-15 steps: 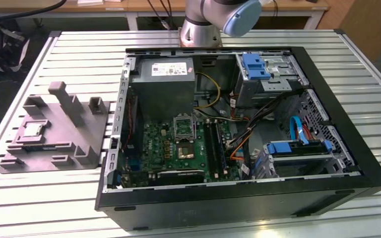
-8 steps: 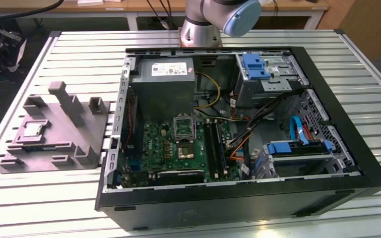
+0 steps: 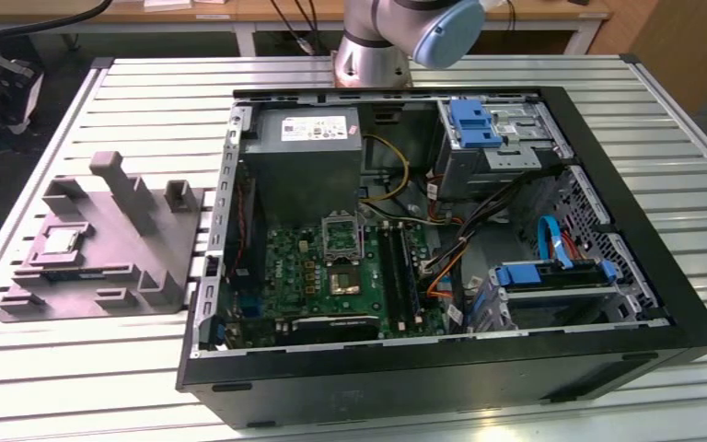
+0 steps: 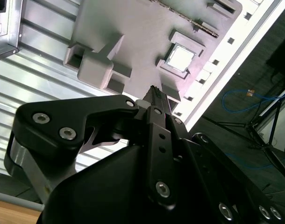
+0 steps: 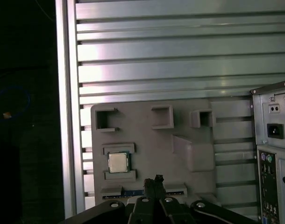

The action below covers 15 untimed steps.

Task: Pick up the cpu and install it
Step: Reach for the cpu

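The cpu (image 5: 117,162), a small square chip with a silvery top, lies flat in a recess of the grey fixture (image 5: 147,140) on the slatted table. It also shows in the second wrist view as the cpu (image 4: 181,57) and in the exterior view as the cpu (image 3: 59,241), at that view's left. My gripper (image 5: 155,181) hovers well above the fixture, off to one side of the chip and not touching it. Its fingertips (image 4: 155,91) are pressed together with nothing between them. The green board (image 3: 317,276) lies inside the open computer case (image 3: 648,230), with its silvery socket frame (image 3: 339,227) standing open.
A long narrow memory stick (image 5: 132,192) sits in a slot of the fixture near the chip. Grey posts (image 3: 114,184) rise from the fixture. Inside the case are a grey power-supply box (image 3: 310,147), cables (image 3: 452,249) and blue drive brackets (image 3: 550,274). The arm's base (image 3: 372,55) stands behind the case.
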### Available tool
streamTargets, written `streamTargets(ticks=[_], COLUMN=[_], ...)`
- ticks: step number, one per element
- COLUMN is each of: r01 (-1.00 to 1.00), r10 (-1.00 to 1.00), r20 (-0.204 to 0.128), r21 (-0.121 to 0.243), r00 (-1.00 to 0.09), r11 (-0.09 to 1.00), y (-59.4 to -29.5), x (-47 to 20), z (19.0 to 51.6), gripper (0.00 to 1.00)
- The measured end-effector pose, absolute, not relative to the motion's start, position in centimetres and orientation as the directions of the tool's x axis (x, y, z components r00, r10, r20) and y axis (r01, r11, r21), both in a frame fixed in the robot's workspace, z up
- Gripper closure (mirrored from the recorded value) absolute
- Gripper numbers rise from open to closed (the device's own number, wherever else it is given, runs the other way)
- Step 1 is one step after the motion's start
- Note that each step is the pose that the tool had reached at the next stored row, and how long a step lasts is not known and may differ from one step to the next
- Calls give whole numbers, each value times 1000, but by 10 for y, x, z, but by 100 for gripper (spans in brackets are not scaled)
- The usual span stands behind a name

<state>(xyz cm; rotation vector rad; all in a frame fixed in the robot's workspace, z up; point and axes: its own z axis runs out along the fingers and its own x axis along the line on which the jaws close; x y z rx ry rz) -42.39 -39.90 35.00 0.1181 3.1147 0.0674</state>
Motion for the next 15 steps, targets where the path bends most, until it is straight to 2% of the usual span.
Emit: streamTargets(ticks=[15], r01=[75], r10=[76], r20=[-22], r21=[44], r00=[-997], r11=[996], y=[-399], x=[-444], z=[349], gripper=[89])
